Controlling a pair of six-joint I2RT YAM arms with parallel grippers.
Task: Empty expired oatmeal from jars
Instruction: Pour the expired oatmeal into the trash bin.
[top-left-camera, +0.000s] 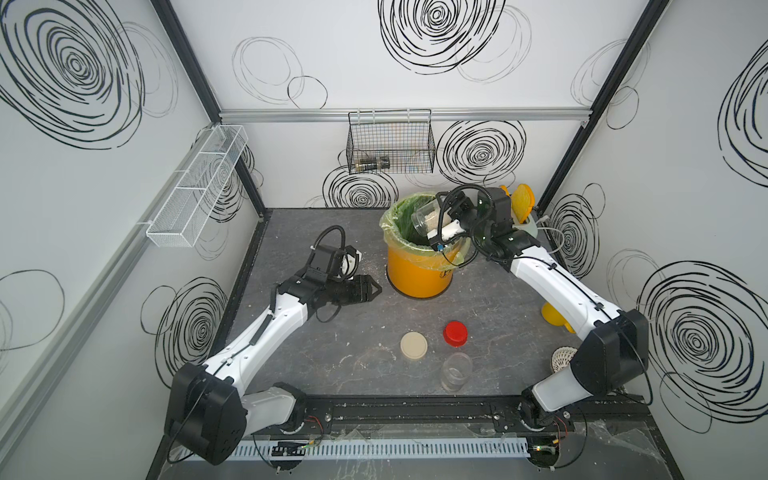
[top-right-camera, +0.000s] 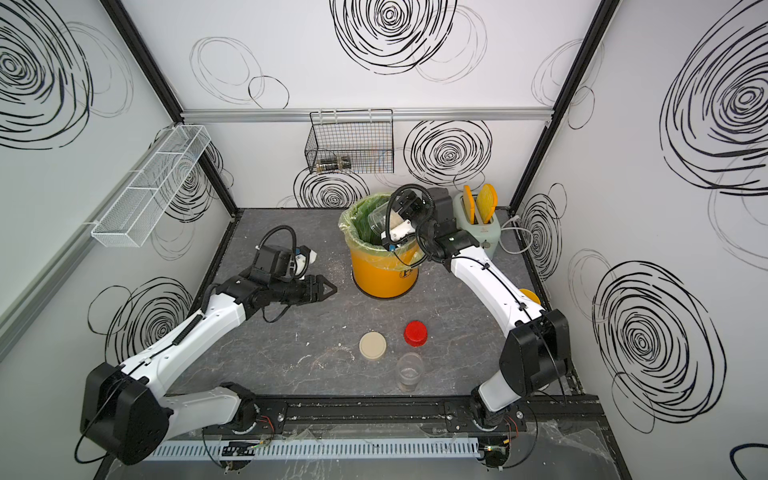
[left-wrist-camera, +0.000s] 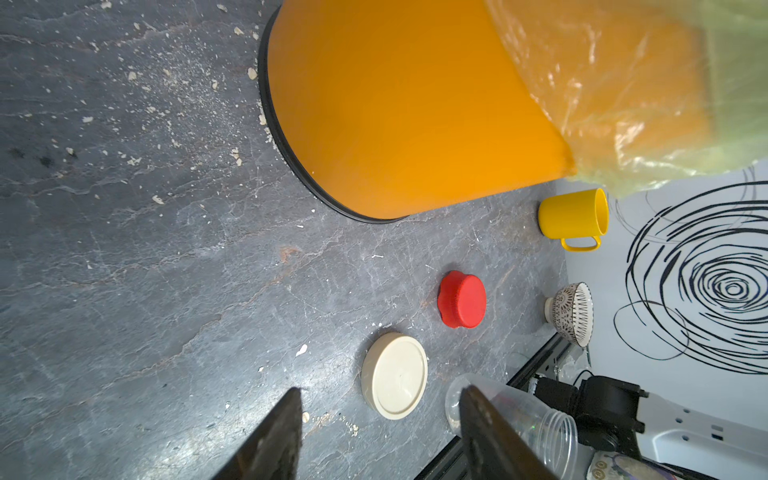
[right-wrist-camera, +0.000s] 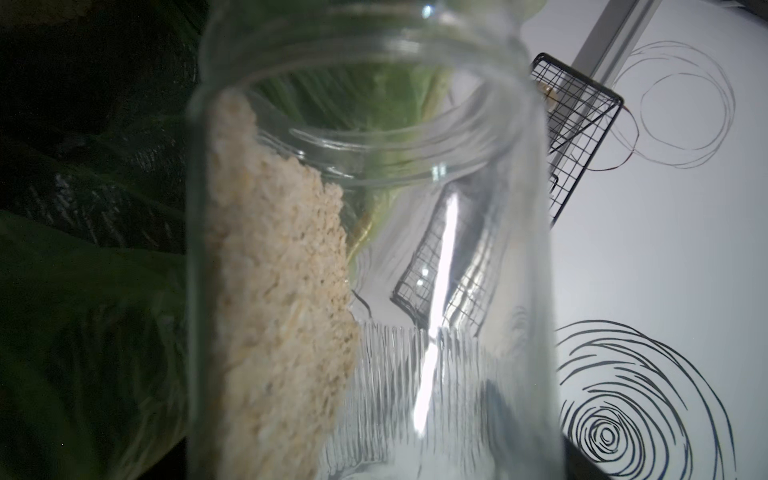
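Note:
My right gripper (top-left-camera: 445, 229) (top-right-camera: 400, 229) is shut on the wider clear jar (top-left-camera: 427, 217) (top-right-camera: 380, 222). It holds the jar tilted, nearly on its side, over the yellow bin (top-left-camera: 415, 270) with its green liner. Pale oatmeal (right-wrist-camera: 282, 291) lies along the jar's lower wall (right-wrist-camera: 478, 249), up to the neck. The slimmer jar (top-left-camera: 456, 371) (left-wrist-camera: 544, 428) stands uncapped near the table's front, looking empty. Its red cap (top-left-camera: 455, 333) (left-wrist-camera: 462, 300) and the beige lid (top-left-camera: 414, 345) (left-wrist-camera: 395, 376) lie just behind it. My left gripper (top-left-camera: 376, 289) (left-wrist-camera: 381, 390) hovers open and empty, left of the bin.
A yellow cup (left-wrist-camera: 573, 218) and a patterned bowl (left-wrist-camera: 571, 313) sit at the right edge under my right arm. A toaster (top-right-camera: 478, 220) stands to the right of the bin. Oat crumbs are scattered on the table (left-wrist-camera: 145, 104). A black wire basket (top-left-camera: 390, 145) and a white mesh shelf (top-left-camera: 195, 187) hang on the walls.

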